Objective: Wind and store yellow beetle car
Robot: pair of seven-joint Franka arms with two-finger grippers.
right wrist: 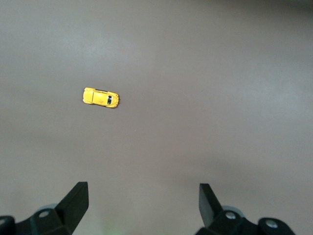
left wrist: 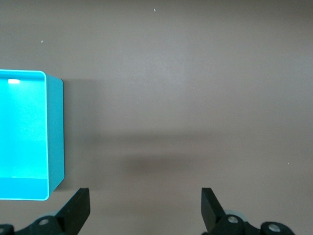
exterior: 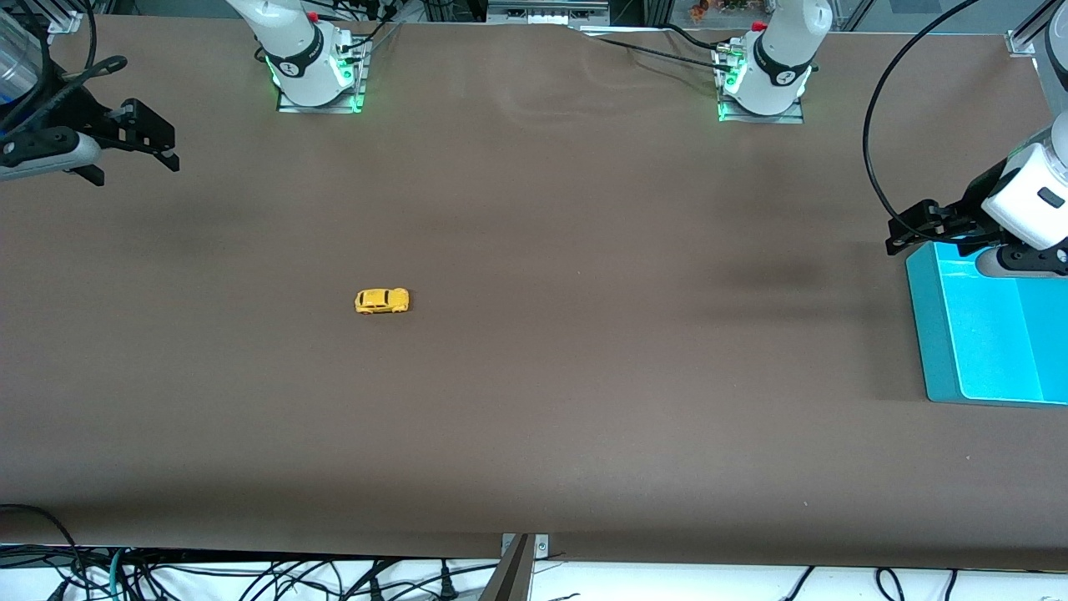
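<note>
The yellow beetle car sits alone on its wheels on the brown counter, its length running toward the two ends of the counter. It lies toward the right arm's end, out in the open with nothing crowding it, which looks to me like a deliberate setup: either arm can come down on it from above without bumping anything.

About level with the car, but right at the left arm's end of the counter, stands a turquoise bin, open on top and with nothing in the part I can see. I take it as the place where the car is meant to end up. The left tool hangs over the bin's rim, released, jaws wide, holding nothing; that arm seems to be waiting by the storage spot. The car is well apart from it.

Farthest off, the right tool hovers over the right arm's end of the counter, also released and empty. Its wrist view shows the car out ahead of the spread fingers, not between them, so nothing has been grasped yet.
</note>
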